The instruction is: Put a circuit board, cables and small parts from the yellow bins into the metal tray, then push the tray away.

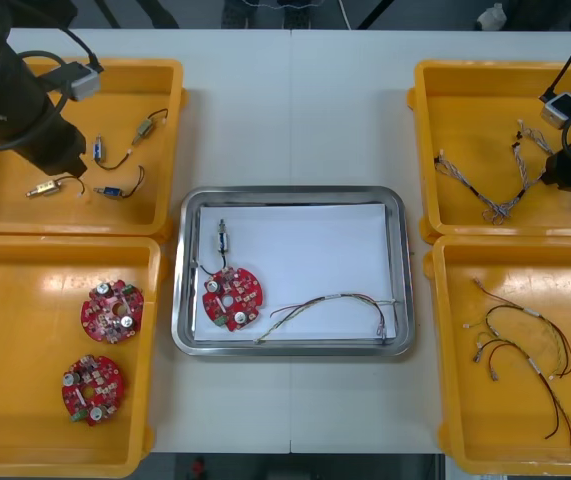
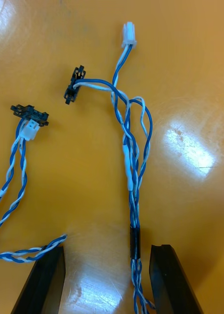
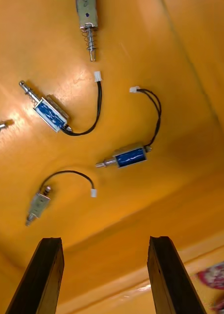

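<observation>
Right gripper (image 2: 106, 250) spread wide, straddling twisted blue and white cable (image 2: 133, 196); we are judging it light, floppy, snag-prone, best pinched at black sleeve (image 2: 135, 243). Left gripper (image 3: 104, 245) released, hovering over small metal parts (image 3: 129, 157).

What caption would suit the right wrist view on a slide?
Right gripper, fingers open astride a twisted blue and white cable in a yellow bin.

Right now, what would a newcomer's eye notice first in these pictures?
The shiny metal tray at the table's middle, holding a red circuit board and a thin cable. In the far right yellow bin, the right gripper's open fingers flank a twisted blue and white cable; the left gripper hangs open over small metal parts.
</observation>
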Controlling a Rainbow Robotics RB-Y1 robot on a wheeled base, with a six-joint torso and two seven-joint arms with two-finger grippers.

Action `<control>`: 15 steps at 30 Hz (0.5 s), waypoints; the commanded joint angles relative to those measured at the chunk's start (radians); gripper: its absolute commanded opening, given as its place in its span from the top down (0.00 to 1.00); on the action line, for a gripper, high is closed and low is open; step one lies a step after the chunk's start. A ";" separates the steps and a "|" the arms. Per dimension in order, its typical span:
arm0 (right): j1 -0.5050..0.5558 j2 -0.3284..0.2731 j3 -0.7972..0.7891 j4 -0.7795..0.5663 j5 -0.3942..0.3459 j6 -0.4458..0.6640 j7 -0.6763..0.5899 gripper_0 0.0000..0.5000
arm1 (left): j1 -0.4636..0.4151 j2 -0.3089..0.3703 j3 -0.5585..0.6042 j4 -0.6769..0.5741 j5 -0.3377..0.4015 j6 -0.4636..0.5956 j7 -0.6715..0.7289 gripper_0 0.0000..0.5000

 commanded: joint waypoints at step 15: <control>-0.005 -0.045 0.013 0.001 -0.002 0.092 0.000 0.00 | -0.104 0.052 0.025 0.278 0.020 -0.120 -0.378 0.00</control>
